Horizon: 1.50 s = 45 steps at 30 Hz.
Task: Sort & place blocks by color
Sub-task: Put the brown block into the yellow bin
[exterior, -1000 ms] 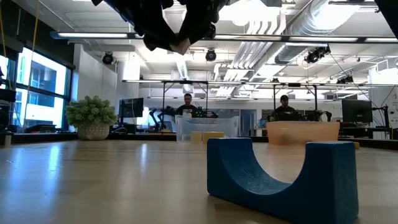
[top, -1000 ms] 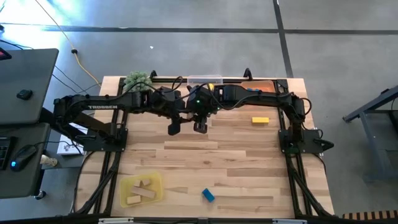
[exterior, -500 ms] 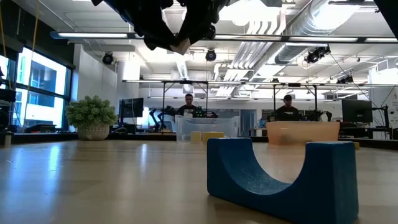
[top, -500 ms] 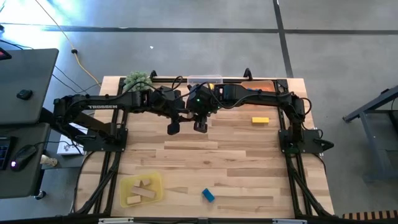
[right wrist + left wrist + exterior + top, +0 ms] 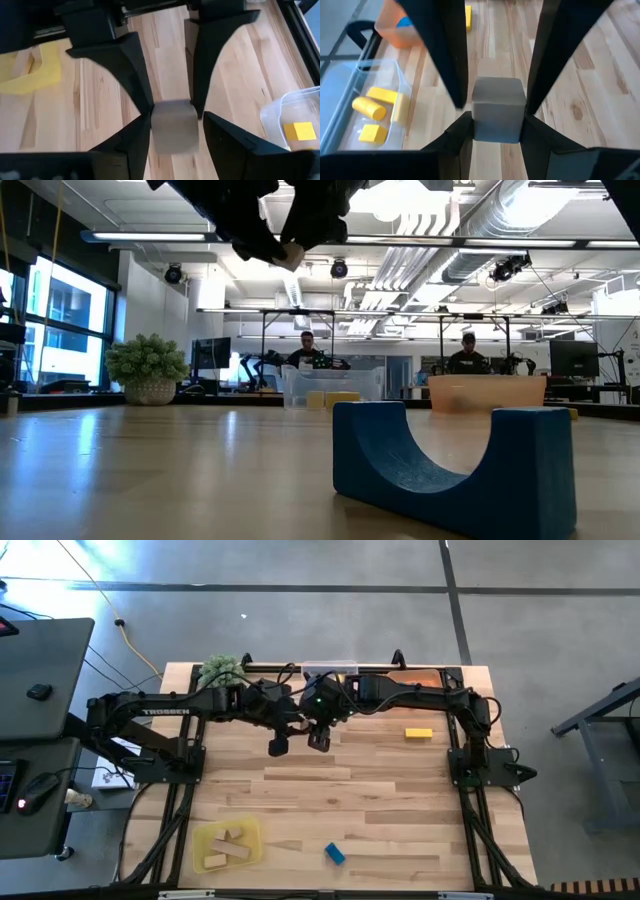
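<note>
Both tools meet above the middle of the bench (image 5: pixel 380 780): the left tool (image 5: pixel 492 107) and the right tool (image 5: pixel 172 115) each clench the same plain wood cube (image 5: pixel 498 109) from opposite sides, held in the air. If 1 lets go or pulls unevenly, the cube could twist and drop.

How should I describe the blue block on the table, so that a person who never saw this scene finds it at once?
On the wooden table, go to the edge opposite the green plant, where a yellow tray sits. The blue block lies alone on bare wood beside that tray. It is blue with a half-round arch cut out; the tray's pieces are plain wood.
</note>
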Motion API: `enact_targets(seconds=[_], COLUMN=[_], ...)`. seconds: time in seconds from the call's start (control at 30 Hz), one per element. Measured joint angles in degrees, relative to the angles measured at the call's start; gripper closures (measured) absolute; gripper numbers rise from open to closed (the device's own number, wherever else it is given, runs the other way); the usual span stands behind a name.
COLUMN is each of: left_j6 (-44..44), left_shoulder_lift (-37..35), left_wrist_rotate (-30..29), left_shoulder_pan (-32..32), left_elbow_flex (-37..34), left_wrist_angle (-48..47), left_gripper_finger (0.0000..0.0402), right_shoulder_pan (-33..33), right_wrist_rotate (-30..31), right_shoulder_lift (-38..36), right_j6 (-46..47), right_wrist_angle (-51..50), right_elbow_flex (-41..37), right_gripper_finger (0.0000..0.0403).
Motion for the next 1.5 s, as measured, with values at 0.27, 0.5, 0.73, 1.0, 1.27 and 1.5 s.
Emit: enact_targets(seconds=[0.27, 0.5, 0.73, 1.0, 1.27, 1.5], left_j6=[0.5, -2.0, -13.7, -29.8, -46.3, -59.2], left_shoulder_lift=[0.0, -2.2, -6.7, -9.9, -9.7, -9.1], left_wrist_rotate=[-1.1, -2.7, -7.7, -8.6, -8.6, -8.9], left_shoulder_pan=[0.0, -1.5, -6.6, -17.4, -31.8, -43.7], left_elbow_flex=[0.0, 0.0, 0.0, 0.0, 0.0, -0.4], left_wrist_angle=[-6.4, -13.5, -22.3, -34.0, -39.4, -39.2], left_gripper_finger=[0.0298, 0.0298, 0.0298, 0.0298, 0.0298, 0.0297], right_shoulder_pan=[0.0, -0.2, -0.5, -0.5, 1.0, 2.7], right_wrist_rotate=[0.2, 0.3, -0.3, -5.4, -6.3, -6.3], right_shoulder_lift=[-0.3, -1.4, -1.5, -1.5, -1.5, -1.5], right_j6=[0.2, 2.3, 1.9, 3.2, 4.8, 4.4], right_wrist_angle=[-1.0, -2.7, -3.3, -6.6, -8.5, -8.8], right_elbow_flex=[0.0, 0.0, 0.0, 0.0, 0.0, 0.0], right_gripper_finger=[0.0230, 0.0229, 0.0229, 0.0229, 0.0229, 0.0229])
